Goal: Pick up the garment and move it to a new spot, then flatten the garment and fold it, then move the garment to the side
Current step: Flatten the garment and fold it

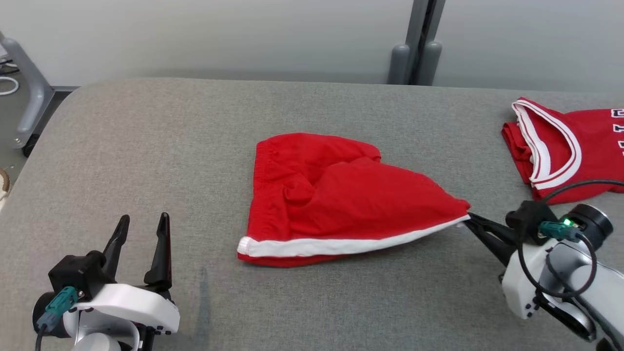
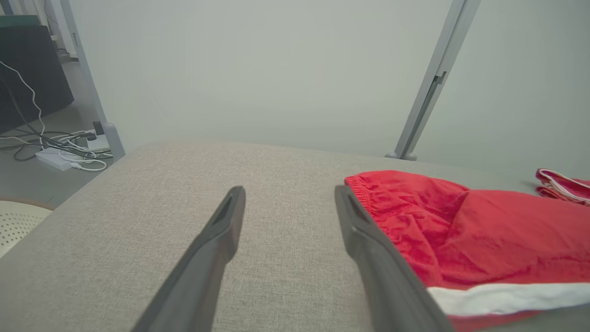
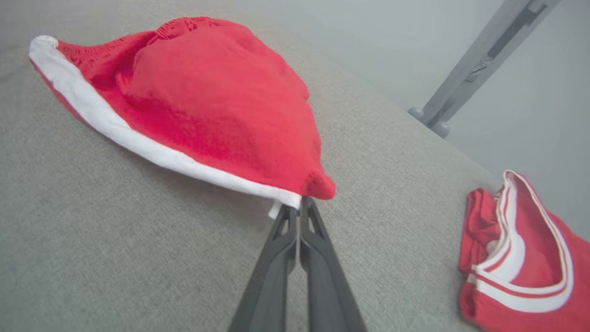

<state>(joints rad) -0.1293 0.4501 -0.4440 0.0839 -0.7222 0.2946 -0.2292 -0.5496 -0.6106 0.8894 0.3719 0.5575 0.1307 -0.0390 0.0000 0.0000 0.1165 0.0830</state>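
Observation:
The garment (image 1: 575, 146), a red jersey with red-and-white striped trim, lies folded at the table's far right; it also shows in the left wrist view (image 2: 564, 186) and the right wrist view (image 3: 521, 258). Red shorts (image 1: 341, 200) with a white side band lie mid-table. My right gripper (image 1: 469, 219) is shut on the shorts' right corner, which is pulled into a point (image 3: 299, 207). My left gripper (image 1: 144, 224) stands open over bare table at the lower left, with the shorts (image 2: 484, 230) just to the right of its fingers (image 2: 289, 193).
The grey padded table (image 1: 146, 146) has rounded far corners. A grey post (image 1: 414, 53) stands behind it against a pale wall. Cables and a white box (image 2: 60, 154) lie on the floor past the table's left side.

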